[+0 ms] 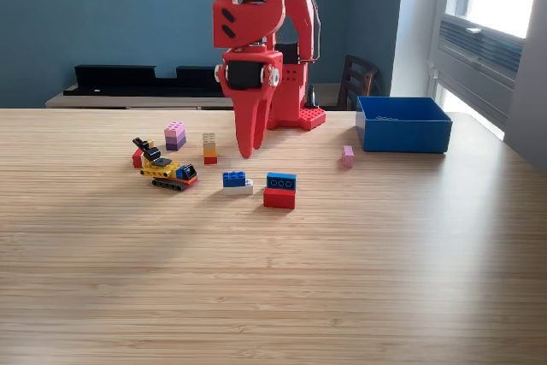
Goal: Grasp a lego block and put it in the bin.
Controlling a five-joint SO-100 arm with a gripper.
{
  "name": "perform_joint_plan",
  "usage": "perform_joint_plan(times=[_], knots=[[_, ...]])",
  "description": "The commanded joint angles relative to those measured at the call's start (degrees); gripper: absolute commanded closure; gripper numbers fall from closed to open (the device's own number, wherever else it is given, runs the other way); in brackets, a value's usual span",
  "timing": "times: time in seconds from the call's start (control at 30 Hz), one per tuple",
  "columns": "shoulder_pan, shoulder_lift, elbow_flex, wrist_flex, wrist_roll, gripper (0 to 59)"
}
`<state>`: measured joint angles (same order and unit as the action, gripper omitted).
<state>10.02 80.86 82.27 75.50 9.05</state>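
Table: a wide wooden tabletop with light grain carried all the things; its near part was bare
Front blocks: a blue lego brick stacked on a red one stood nearest to the camera, and just to its left in the exterior view was a small blue brick on a white plate
Toy vehicle: a yellow and black lego digger with tracks lay further to the exterior view's left, with a small red brick touching its rear
Middle row: a purple and pink brick stack, a thin tower of beige, orange and red bricks and a single pink brick stood apart from each other
Claw: the red 3D-printed gripper pointed down beside the thin tower, its tips close together near the table, holding nothing
Bin: the low rectangular blue plastic box sat on the exterior view's right, just behind the pink brick; no brick showed inside it
Back: a dark chair and a blue wall
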Motion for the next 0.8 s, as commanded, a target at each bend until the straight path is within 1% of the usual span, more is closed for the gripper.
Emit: perform_joint_plan(times=[0.03, 0.2, 0.3, 0.53, 0.8], knots=[[-2.11, -0.97, -5.19, 3.52, 1.49, 31.6], [-4.57, -1.49, -7.12, 8.61, 2.64, 21.8], [-5.80, -1.67, -9.05, 11.87, 2.72, 17.7], [-7.21, -1.93, -8.70, 12.39, 0.44, 13.3], [-7.82, -3.25, -7.65, 12.30, -2.55, 12.2]])
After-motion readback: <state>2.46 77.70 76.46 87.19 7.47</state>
